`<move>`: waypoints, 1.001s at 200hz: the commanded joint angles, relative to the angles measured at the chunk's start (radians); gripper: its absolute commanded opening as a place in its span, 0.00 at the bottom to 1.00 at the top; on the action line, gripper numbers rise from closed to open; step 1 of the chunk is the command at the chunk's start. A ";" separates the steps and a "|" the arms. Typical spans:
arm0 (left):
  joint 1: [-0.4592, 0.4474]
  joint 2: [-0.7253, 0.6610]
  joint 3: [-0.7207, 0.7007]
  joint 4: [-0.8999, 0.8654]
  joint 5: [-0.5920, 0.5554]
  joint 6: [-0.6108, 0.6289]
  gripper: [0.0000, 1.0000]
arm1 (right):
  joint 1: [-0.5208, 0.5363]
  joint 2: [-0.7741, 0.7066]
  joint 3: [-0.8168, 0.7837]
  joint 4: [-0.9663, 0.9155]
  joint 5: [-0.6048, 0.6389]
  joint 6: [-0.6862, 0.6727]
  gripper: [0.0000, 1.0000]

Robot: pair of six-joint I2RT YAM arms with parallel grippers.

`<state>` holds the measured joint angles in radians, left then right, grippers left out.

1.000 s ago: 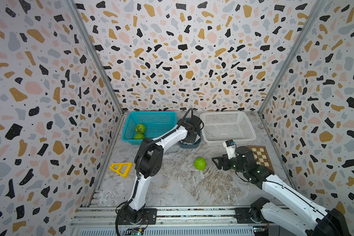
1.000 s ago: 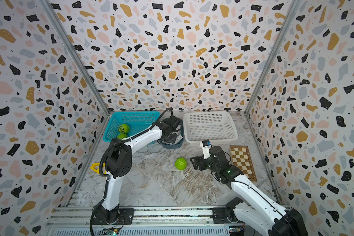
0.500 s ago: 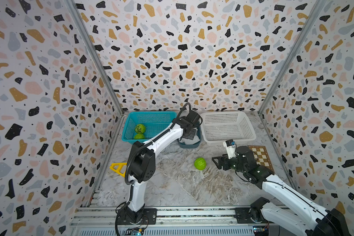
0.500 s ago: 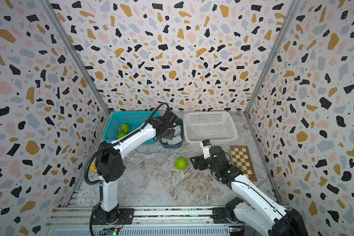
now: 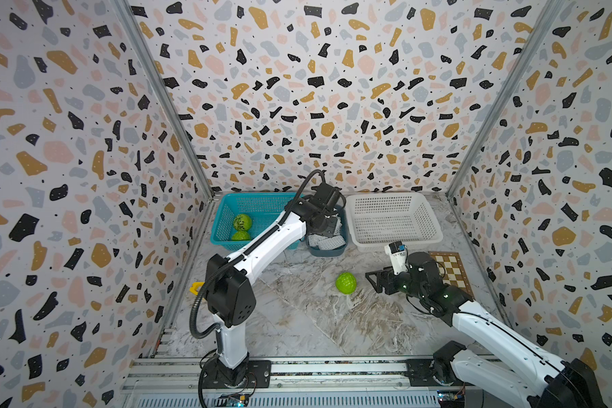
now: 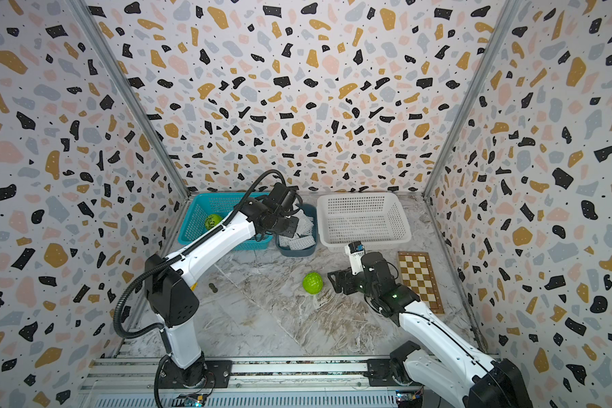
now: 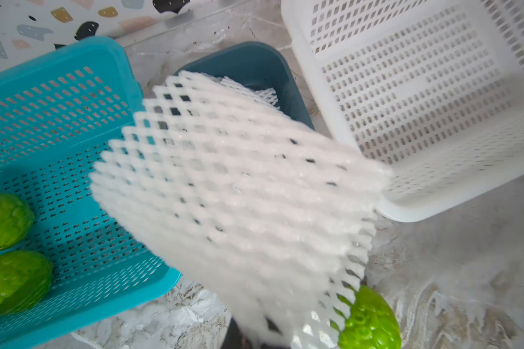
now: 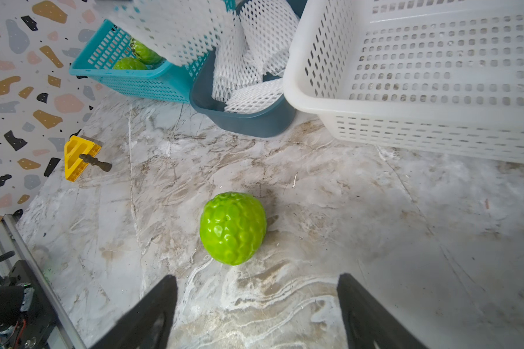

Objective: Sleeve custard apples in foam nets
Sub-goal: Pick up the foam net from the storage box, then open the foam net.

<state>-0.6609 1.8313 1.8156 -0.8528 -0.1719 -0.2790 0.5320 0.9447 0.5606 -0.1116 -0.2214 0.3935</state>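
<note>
**Marble worktop: one net gripped, no fruit sleeved yet**

Speckled terrazzo walls box in the worktop. At the back a teal basket, a dark blue tub and a white basket stand side by side. The left jaws are clenched on a foam net, which hangs clear above the tub. In the left wrist view its mesh looks flat and unopened, and it hides the jaws themselves. More foam nets lie crumpled in the tub. One custard apple sits bare on the open worktop. The right jaws stand released near it, pointed at it without touching. Two more custard apples rest in the teal basket, also bare. The white basket is empty.

By my reading the work is at its very start: a net is in hand and nothing is sleeved. What is left is to carry the net to the loose fruit, open it and draw it over, then do the same for the two in the basket.
</note>
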 commanded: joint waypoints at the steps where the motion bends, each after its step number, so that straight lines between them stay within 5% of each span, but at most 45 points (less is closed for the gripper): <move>1: 0.003 -0.075 -0.048 0.020 0.065 -0.027 0.00 | -0.003 0.003 0.056 0.032 -0.040 0.011 0.85; 112: -0.015 -0.465 -0.514 0.308 0.452 -0.283 0.00 | -0.090 -0.013 0.040 0.231 -0.440 0.112 0.88; 139: -0.040 -0.517 -0.576 0.329 0.416 -0.309 0.00 | -0.085 -0.011 0.012 0.298 -0.518 0.166 0.90; 200: -0.116 -0.541 -0.631 0.334 0.268 -0.329 0.00 | -0.018 0.020 0.081 0.149 -0.385 0.200 0.98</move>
<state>-0.7414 1.3071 1.2026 -0.5594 0.1783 -0.5888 0.4896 0.9489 0.5816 0.1295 -0.6697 0.5694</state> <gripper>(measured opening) 0.047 0.975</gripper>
